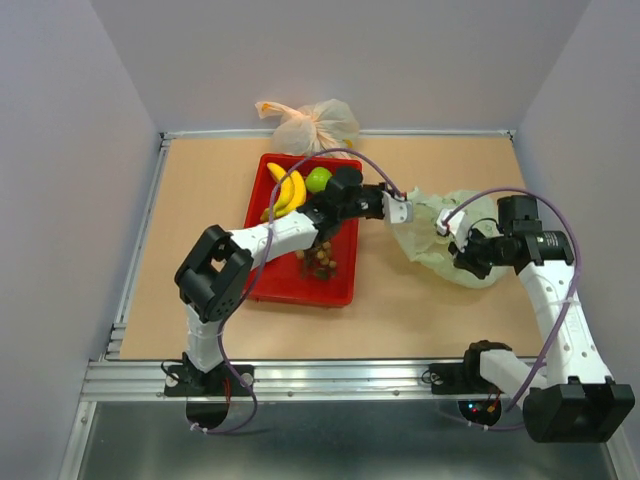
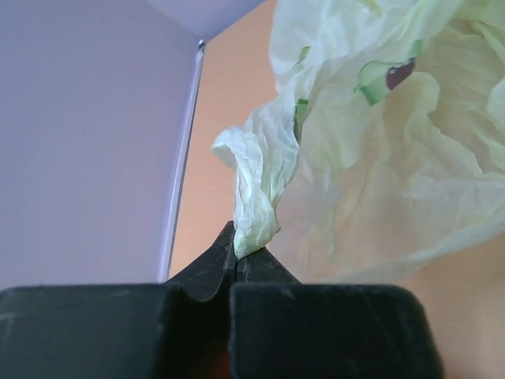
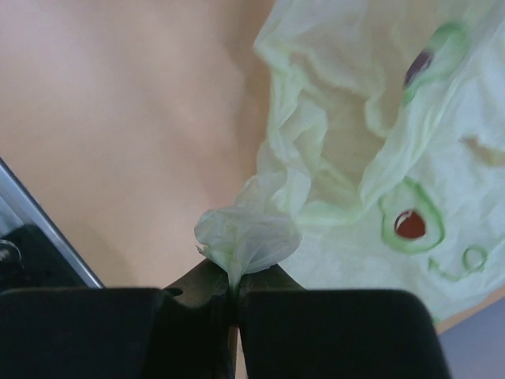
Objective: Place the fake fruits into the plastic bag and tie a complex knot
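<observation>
The pale-green plastic bag (image 1: 437, 238) is held up off the table between my grippers right of the red tray (image 1: 281, 284). My left gripper (image 1: 400, 209) is shut on the bag's left edge (image 2: 256, 213). My right gripper (image 1: 443, 224) is shut on a bunched fold of the bag (image 3: 246, 238). In the tray lie two yellow bananas (image 1: 290, 190), a green apple (image 1: 318, 179) and brown berries (image 1: 320, 262). The left arm hides the tray's middle. No knot shows on the green bag.
An orange-peach knotted bag (image 1: 308, 124) sits at the back edge behind the tray. Grey walls stand on three sides. A metal rail (image 1: 330, 377) runs along the near edge by both arm bases.
</observation>
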`<act>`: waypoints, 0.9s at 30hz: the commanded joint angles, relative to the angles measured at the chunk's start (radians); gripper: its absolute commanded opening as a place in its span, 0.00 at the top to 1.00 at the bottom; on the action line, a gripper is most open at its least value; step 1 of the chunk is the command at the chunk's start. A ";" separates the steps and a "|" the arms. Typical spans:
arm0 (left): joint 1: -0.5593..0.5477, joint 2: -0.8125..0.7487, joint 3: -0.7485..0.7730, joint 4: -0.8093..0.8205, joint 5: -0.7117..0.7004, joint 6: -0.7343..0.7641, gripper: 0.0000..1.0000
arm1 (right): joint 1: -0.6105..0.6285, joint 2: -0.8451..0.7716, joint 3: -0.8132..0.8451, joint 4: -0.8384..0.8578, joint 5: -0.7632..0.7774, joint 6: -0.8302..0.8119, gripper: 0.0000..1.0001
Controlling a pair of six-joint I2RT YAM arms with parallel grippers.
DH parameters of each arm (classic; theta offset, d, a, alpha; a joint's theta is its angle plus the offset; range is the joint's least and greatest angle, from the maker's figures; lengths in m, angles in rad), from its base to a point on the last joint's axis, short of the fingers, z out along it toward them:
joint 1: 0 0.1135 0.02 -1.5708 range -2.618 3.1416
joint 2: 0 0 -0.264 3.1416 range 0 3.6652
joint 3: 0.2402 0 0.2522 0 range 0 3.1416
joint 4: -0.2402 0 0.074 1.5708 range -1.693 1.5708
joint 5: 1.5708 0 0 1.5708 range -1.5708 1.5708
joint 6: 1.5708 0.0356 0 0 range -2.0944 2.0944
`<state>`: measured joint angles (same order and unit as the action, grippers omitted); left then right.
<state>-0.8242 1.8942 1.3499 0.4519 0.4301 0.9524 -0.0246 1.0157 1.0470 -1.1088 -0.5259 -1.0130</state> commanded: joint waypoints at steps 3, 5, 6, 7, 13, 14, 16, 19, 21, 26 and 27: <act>0.156 -0.052 0.216 -0.088 -0.105 -0.442 1.00 | 0.000 -0.074 -0.071 -0.089 0.170 -0.171 0.99; 0.204 -0.009 0.303 -0.165 -0.134 -0.542 1.00 | 0.000 -0.075 -0.081 -0.114 0.201 -0.185 1.00; 0.253 0.031 0.375 -0.226 -0.139 -0.628 1.00 | 0.000 -0.080 -0.085 -0.118 0.222 -0.194 0.99; 0.272 0.045 0.402 -0.248 -0.136 -0.664 1.00 | 0.000 -0.083 -0.088 -0.126 0.228 -0.199 1.00; 0.310 0.069 0.442 -0.283 -0.100 -0.713 1.00 | 0.000 -0.127 -0.146 -0.157 0.293 -0.248 0.99; 0.312 0.074 0.443 -0.282 -0.099 -0.718 1.00 | 0.000 -0.132 -0.151 -0.170 0.299 -0.256 1.00; 0.313 0.074 0.445 -0.283 -0.056 -0.710 1.00 | 0.000 -0.134 -0.139 -0.178 0.290 -0.243 0.99; 0.313 0.043 0.399 -0.250 0.099 -0.682 1.00 | 0.000 -0.114 -0.030 -0.177 0.216 -0.162 0.54; 0.306 0.007 0.355 -0.222 0.217 -0.666 1.00 | 0.000 -0.075 0.080 -0.165 0.133 -0.083 0.09; 0.270 -0.050 0.290 -0.220 0.321 -0.592 1.00 | 0.000 0.021 0.300 -0.091 -0.040 0.112 0.02; 0.267 -0.063 0.282 -0.219 0.341 -0.574 1.00 | 0.000 0.049 0.327 -0.079 -0.090 0.181 0.02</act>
<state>-0.5289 1.9518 1.6608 0.1673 0.6277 0.3088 -0.0200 1.0290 1.2213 -1.2556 -0.4332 -1.0416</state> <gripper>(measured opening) 0.037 0.983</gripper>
